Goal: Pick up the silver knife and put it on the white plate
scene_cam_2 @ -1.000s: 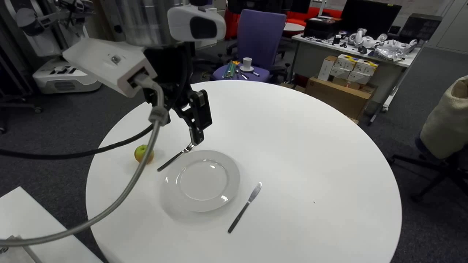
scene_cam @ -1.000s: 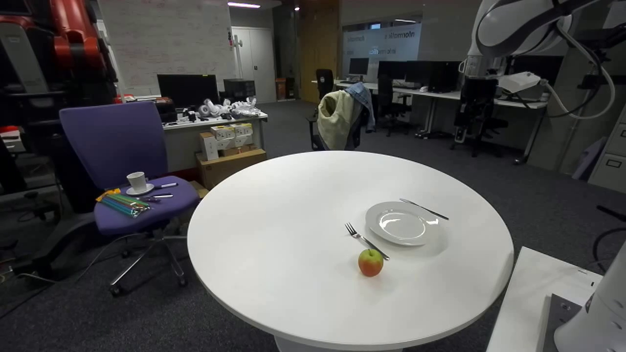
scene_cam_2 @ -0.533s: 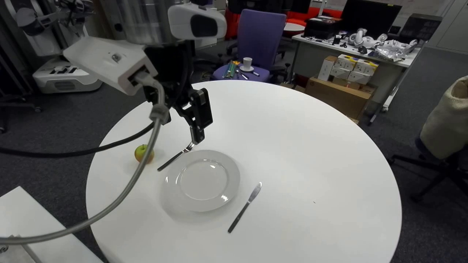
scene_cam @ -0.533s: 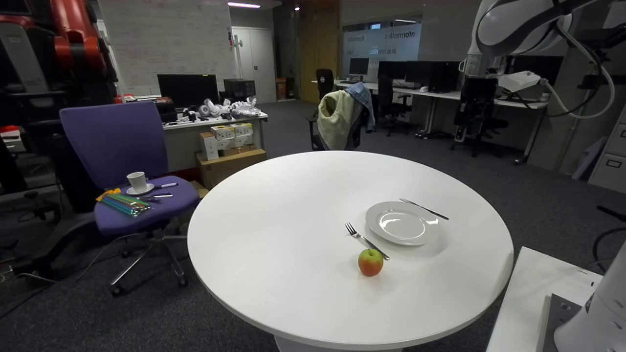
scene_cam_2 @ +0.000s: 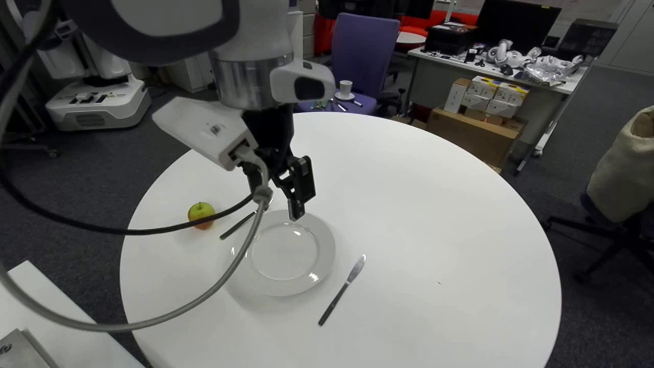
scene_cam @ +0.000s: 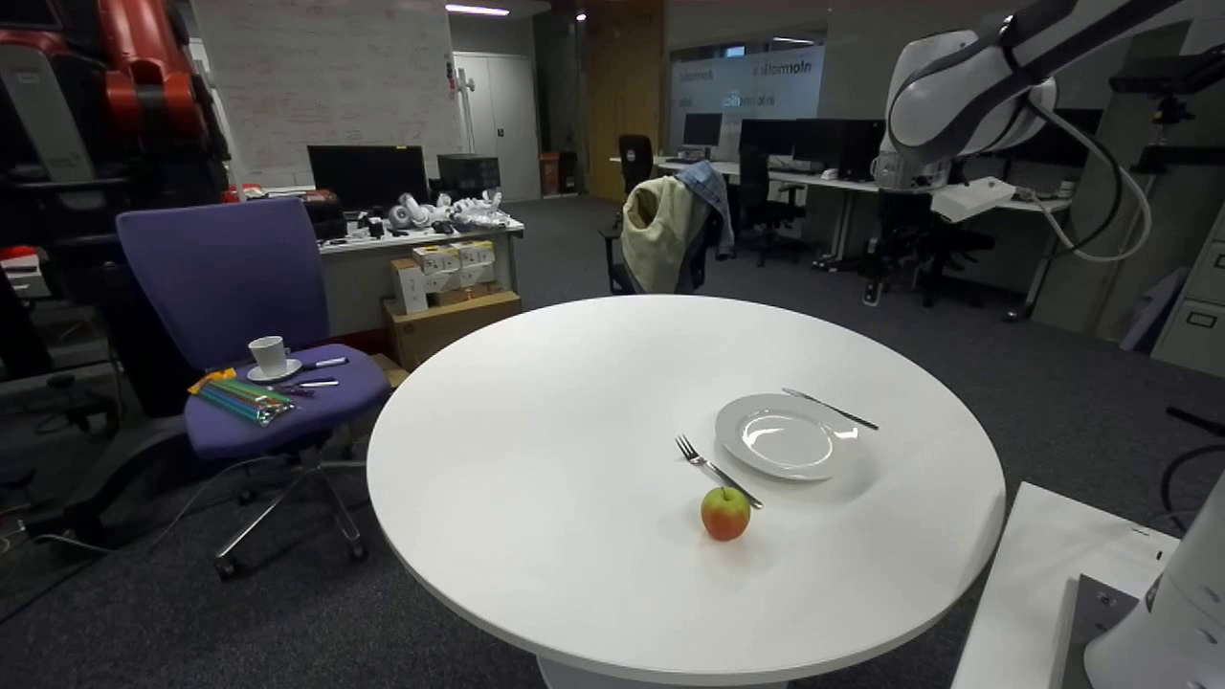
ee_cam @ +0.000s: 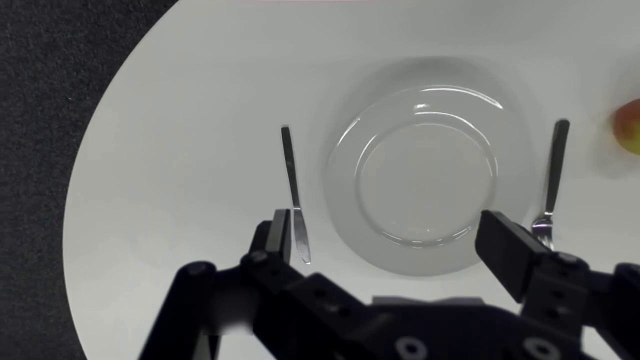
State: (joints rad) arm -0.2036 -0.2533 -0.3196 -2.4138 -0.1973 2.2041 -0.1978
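Note:
The silver knife (scene_cam_2: 348,283) lies flat on the round white table beside the white plate (scene_cam_2: 285,253). The same knife (scene_cam: 830,409) and plate (scene_cam: 788,440) show in an exterior view. My gripper (ee_cam: 384,215) is open and empty, pointing down high above the table. In the wrist view its left finger overlaps the area just left of the blade of the knife (ee_cam: 294,185). Its right finger covers the lower right rim of the plate (ee_cam: 425,185). The knife is dark at the handle and bright at the blade. In an exterior view the gripper (scene_cam_2: 278,202) hangs over the plate's far edge.
A fork (ee_cam: 556,165) lies on the plate's other side, and a red-green apple (ee_cam: 628,127) sits beyond it. Both also show in an exterior view, the fork (scene_cam: 718,472) near the apple (scene_cam: 725,515). A cable (scene_cam_2: 219,286) loops down from the wrist.
The arm was still between the two earlier moments. Now the gripper has moved lower and across, from beside the fork to over the plate's edge. Knife, plate, fork and apple have not moved.

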